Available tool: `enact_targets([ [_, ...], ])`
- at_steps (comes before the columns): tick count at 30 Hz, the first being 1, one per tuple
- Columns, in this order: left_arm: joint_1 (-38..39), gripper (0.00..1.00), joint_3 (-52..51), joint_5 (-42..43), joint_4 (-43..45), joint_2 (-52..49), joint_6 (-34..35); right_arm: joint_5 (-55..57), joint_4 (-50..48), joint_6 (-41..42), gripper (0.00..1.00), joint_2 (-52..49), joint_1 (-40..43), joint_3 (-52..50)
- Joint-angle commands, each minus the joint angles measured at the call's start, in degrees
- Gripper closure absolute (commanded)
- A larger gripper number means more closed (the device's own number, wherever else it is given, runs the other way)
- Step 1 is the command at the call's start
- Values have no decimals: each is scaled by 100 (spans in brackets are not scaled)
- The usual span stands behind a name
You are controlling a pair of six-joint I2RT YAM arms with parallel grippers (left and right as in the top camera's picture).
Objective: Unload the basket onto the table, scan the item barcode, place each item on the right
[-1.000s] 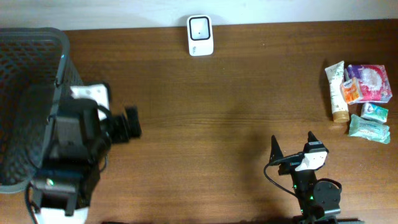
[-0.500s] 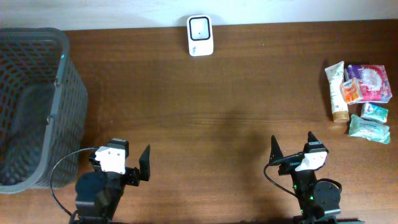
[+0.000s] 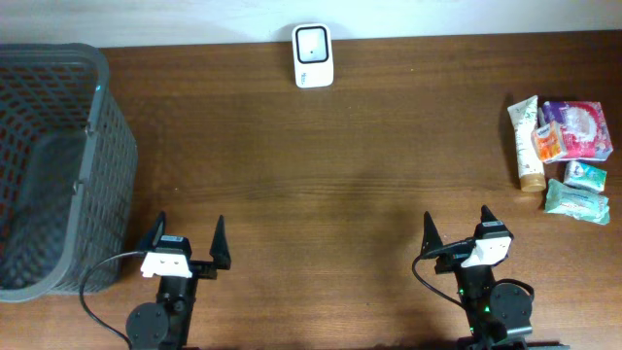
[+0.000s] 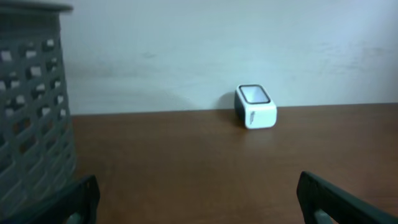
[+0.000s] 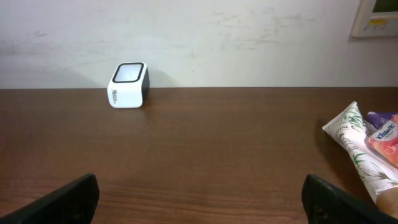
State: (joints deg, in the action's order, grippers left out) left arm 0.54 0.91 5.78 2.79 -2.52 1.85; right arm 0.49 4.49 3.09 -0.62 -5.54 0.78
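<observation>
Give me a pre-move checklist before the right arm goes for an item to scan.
1. Right tool open and empty: ok.
2. Left tool open and empty: ok.
3. Barcode scanner upright at the far table edge, nothing in front of it: ok.
4. White tube on the left side of the item pile, left flank free for a grasp: ok. Its right flank touches an orange sachet.
5. Where the white tube's barcode sits: cannot tell.
6. Basket apart from the left tool: ok.
</observation>
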Motion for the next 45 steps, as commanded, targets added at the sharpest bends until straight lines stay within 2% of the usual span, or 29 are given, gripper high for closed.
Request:
enact_targets([
  [1, -98, 1, -44, -240, -140, 225, 221, -7, 22, 55, 1, 44, 37, -46],
  [3, -98, 1, -44, -590, -684, 227, 678, -7, 22, 55, 1, 44, 37, -46],
  [10, -94, 1, -44, -621, -758, 225, 708, -7, 22, 55, 1, 44, 37, -46],
  [14, -92, 1, -44, -601, -761, 225, -131, -9, 22, 55, 1, 44, 37, -46],
  [45, -94, 1, -42, -601, -758, 223, -129, -9, 22, 55, 1, 44, 37, -46],
])
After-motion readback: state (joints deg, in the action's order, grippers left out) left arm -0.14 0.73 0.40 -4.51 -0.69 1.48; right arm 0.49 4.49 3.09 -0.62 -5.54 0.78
